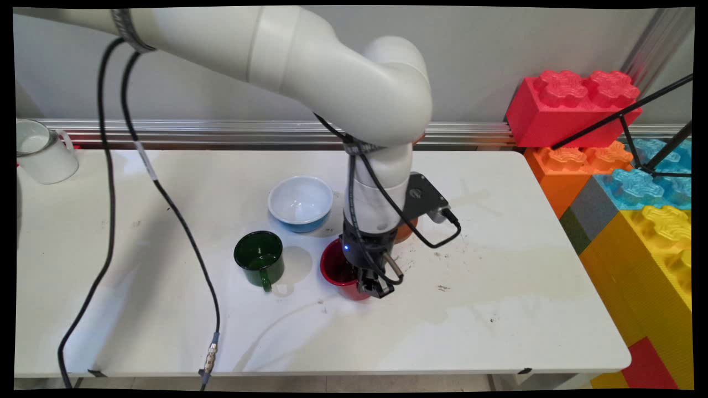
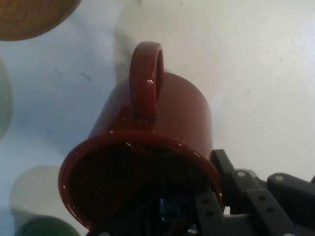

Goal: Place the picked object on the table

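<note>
Hand view: we see end effector (image 2: 197,216) astride rim of red mug (image 2: 147,147), one finger inside, one outside, closed on wall. Mug sits tipped to one side on counter (image 1: 498,287), not lifted. Green mug (image 1: 259,257) beside it; blue bowl (image 1: 300,203) just beyond.

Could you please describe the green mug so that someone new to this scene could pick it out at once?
Start at the white table and find the blue bowl near its middle. The green mug stands just in front of it, left of the red mug under the tool. It is the only dark green cup.
</note>
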Available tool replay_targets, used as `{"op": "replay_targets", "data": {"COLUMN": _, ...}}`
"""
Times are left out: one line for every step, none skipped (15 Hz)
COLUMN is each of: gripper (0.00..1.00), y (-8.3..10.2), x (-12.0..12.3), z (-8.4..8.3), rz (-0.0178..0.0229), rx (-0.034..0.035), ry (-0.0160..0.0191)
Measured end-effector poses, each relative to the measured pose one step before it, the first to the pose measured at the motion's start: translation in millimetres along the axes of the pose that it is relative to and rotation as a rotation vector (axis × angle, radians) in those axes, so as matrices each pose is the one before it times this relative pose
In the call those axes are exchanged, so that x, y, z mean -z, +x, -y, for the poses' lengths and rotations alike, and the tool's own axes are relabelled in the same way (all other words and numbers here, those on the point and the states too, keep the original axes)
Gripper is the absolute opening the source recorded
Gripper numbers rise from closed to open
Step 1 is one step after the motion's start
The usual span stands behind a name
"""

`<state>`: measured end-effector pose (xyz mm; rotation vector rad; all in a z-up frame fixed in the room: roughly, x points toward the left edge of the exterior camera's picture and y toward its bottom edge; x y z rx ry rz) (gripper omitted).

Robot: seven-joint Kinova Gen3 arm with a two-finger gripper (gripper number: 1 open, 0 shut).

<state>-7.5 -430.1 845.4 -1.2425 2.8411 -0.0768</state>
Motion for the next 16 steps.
{"op": "replay_targets", "data": {"gripper": 0.0, "y": 3.95, "x": -4.34, "z": -1.19, "rz": 0.00775, "rx": 0.00471, "ry": 0.00117}}
{"op": "replay_targets", "data": {"gripper": 0.0, "y": 2.43, "x": -2.93, "z": -0.76, "rz": 0.00585, "rx": 0.00397, "ry": 0.00097}}
{"op": "replay_targets", "data": {"gripper": 0.0, "y": 3.28, "x": -4.17, "z": -1.09, "rz": 0.00968, "rx": 0.00753, "ry": 0.00154}}
{"op": "replay_targets", "data": {"gripper": 0.0, "y": 2.45, "x": -3.11, "z": -0.89, "rz": 0.00733, "rx": 0.00624, "ry": 0.00098}}
{"op": "replay_targets", "data": {"gripper": 0.0, "y": 1.84, "x": -2.53, "z": -0.78, "rz": 0.00666, "rx": 0.00553, "ry": 0.00043}}
{"op": "replay_targets", "data": {"gripper": 0.0, "y": 2.51, "x": -2.68, "z": -0.91, "rz": 0.00611, "rx": 0.0053, "ry": 0.00056}}
{"op": "replay_targets", "data": {"gripper": 0.0, "y": 2.23, "x": -2.06, "z": -0.3, "rz": 0.00395, "rx": 0.00552, "ry": 0.00057}}
{"op": "replay_targets", "data": {"gripper": 1.0, "y": 2.46, "x": -1.04, "z": -0.29, "rz": 0.00038, "rx": 0.00408, "ry": -0.00016}}
{"op": "replay_targets", "data": {"gripper": 1.0, "y": 2.8, "x": -0.9, "z": -0.13, "rz": -0.00143, "rx": 0.00402, "ry": -0.00099}}
{"op": "replay_targets", "data": {"gripper": 1.0, "y": 3.06, "x": -0.77, "z": -0.58, "rz": -0.00184, "rx": 0.00423, "ry": -0.00116}}
{"op": "replay_targets", "data": {"gripper": 1.0, "y": 2.17, "x": -0.22, "z": 0.59, "rz": -0.00301, "rx": 0.00362, "ry": 0.00008}}
{"op": "replay_targets", "data": {"gripper": 1.0, "y": 2.42, "x": -0.27, "z": 1.57, "rz": -0.00346, "rx": 0.00289, "ry": 0.00059}}
{"op": "replay_targets", "data": {"gripper": 1.0, "y": 1.25, "x": 0.25, "z": 0.98, "rz": -0.00509, "rx": 0.00417, "ry": 0.00075}}
{"op": "replay_targets", "data": {"gripper": 1.0, "y": 1.16, "x": 0.35, "z": 1.23, "rz": -0.00456, "rx": 0.00163, "ry": 0.00108}}
{"op": "replay_targets", "data": {"gripper": 1.0, "y": 1.35, "x": 1.0, "z": 1.53, "rz": -0.00643, "rx": 0.00095, "ry": 0.00004}}
{"op": "replay_targets", "data": {"gripper": 1.0, "y": 0.67, "x": 1.54, "z": 2.0, "rz": -0.00791, "rx": 0.0009, "ry": -0.00057}}
